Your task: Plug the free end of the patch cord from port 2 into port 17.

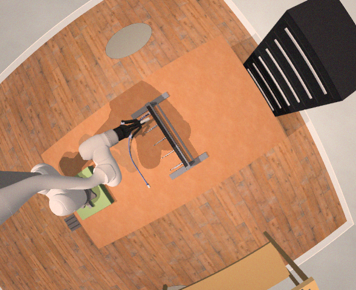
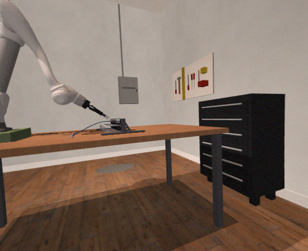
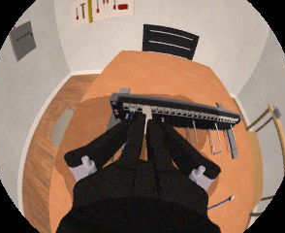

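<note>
The rack (image 1: 167, 135) (image 2: 123, 124) (image 3: 181, 106) stands on the table, ports facing the arm. The blue patch cord (image 1: 134, 164) (image 3: 220, 204) runs from the rack's low-numbered end, arches over the table and comes down. Its free plug (image 1: 148, 185) (image 2: 72, 135) (image 3: 232, 197) lies on the table, away from the fingers. My gripper (image 1: 144, 120) (image 2: 107, 117) (image 3: 145, 112) is shut with nothing between its pale fingertips. The tips are just in front of and above the rack's low-numbered end, right of the cord's plugged end in the wrist view. Contact and port numbers cannot be made out.
Thin wire guides (image 1: 159, 141) (image 3: 195, 131) stick out from the rack's front below the ports. Grey feet (image 1: 179, 172) extend at both rack ends. A green base block (image 1: 104, 202) (image 2: 20, 134) sits under the arm. The table's edge (image 2: 148, 138) lies beyond the free plug.
</note>
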### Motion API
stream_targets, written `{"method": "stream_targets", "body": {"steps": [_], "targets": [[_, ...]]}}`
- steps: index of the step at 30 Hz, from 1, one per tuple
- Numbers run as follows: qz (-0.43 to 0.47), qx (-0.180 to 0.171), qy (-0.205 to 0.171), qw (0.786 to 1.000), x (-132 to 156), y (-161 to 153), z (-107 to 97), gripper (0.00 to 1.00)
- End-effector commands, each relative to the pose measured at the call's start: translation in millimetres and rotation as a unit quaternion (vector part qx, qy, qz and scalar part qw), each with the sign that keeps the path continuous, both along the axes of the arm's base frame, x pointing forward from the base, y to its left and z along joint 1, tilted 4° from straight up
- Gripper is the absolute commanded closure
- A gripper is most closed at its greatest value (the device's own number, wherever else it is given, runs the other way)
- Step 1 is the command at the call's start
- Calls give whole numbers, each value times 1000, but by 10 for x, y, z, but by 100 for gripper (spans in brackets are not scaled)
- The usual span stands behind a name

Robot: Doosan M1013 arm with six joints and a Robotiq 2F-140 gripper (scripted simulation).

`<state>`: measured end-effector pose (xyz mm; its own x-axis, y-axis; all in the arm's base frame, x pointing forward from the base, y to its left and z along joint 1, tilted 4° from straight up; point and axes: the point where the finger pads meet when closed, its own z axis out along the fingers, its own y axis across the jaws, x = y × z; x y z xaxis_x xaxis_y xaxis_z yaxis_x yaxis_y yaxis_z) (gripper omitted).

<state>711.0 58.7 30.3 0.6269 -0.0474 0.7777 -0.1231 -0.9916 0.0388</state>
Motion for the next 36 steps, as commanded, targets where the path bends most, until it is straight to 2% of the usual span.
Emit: {"method": "stream_targets", "body": {"steps": [1,31,36], "targets": [[-2,2,-4,1000,52,-6,15,100],[-2,2,-4,1000,49,-5,18,100],[-2,2,-4,1000,-50,10,97,100]]}}
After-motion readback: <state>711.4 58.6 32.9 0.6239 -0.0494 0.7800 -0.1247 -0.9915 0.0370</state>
